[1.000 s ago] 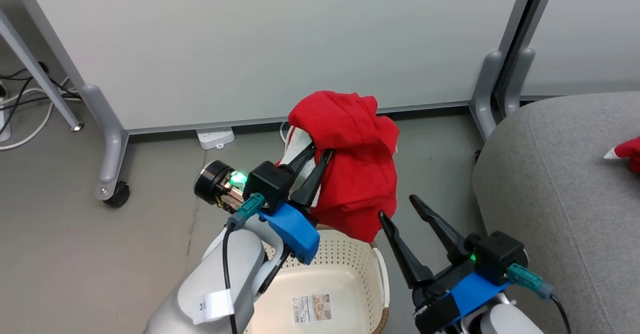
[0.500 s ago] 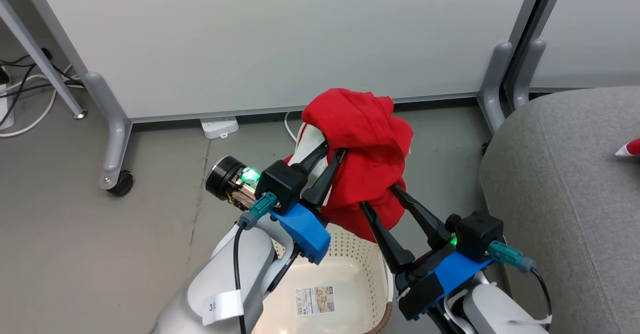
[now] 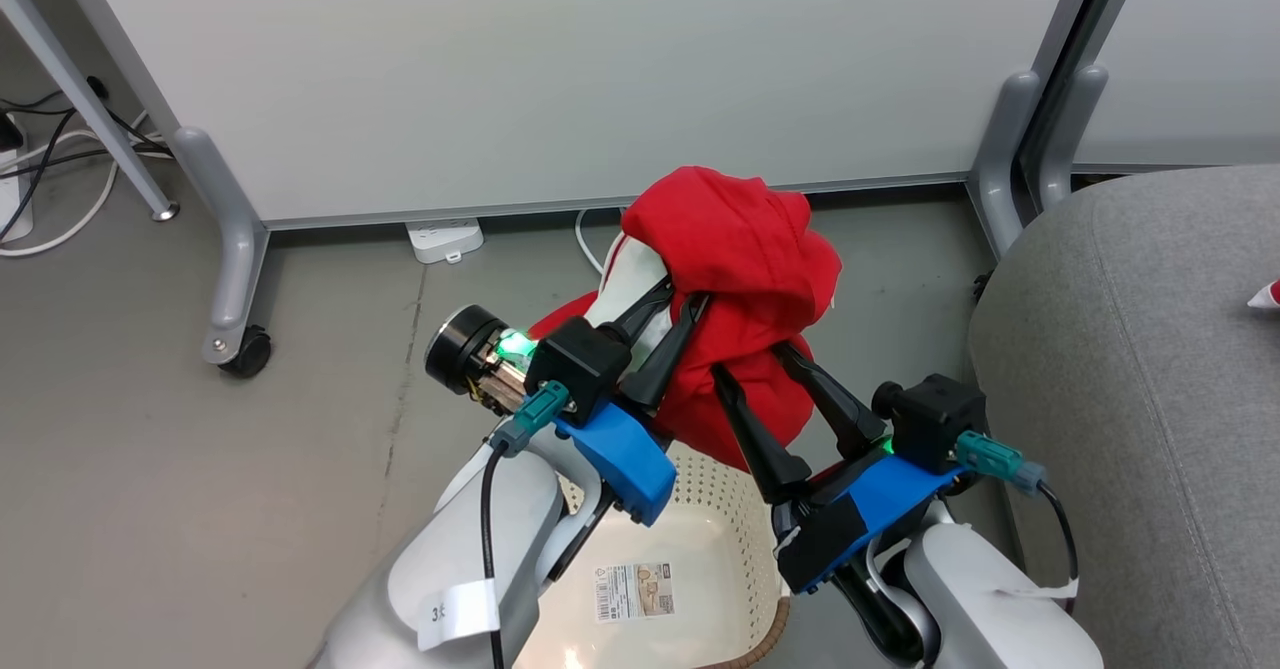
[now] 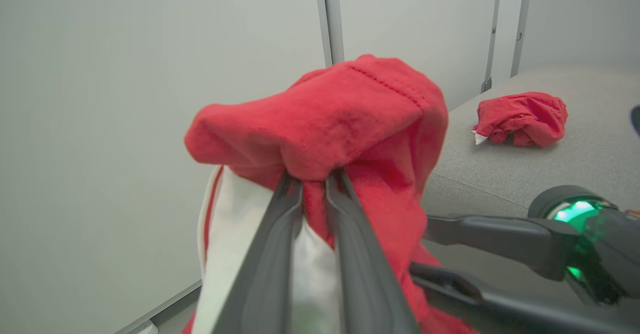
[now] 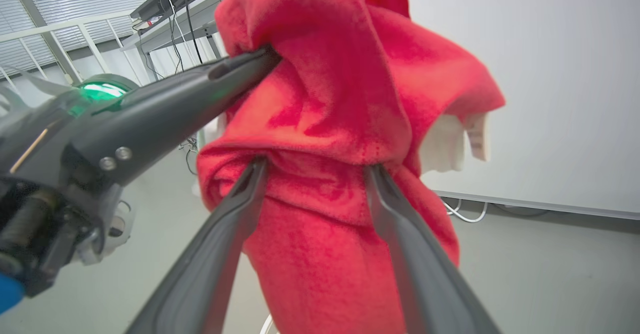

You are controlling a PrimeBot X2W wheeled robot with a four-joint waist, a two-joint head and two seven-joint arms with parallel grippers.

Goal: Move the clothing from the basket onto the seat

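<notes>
Left gripper (image 3: 686,292) clamped on red garment (image 3: 745,239); right gripper (image 3: 748,359) spread wide, cloth hanging between its fingers.

The head camera looks steeply down on the basket (image 3: 715,509), floor (image 3: 330,449) and sofa (image 3: 1150,369); both wrist cameras, set along their fingers (image 4: 270,264), face the red garment (image 3: 740,239) from close by; all three views share it.

Grey floor (image 3: 200,509) carries the cream basket (image 3: 715,497), a white power strip (image 3: 445,241) near a wheeled partition foot (image 3: 235,289), and cables (image 3: 50,144) at far left. Beside the basket stands the grey sofa (image 3: 1150,369) — one crumpled red garment (image 4: 522,118) lies on it.
</notes>
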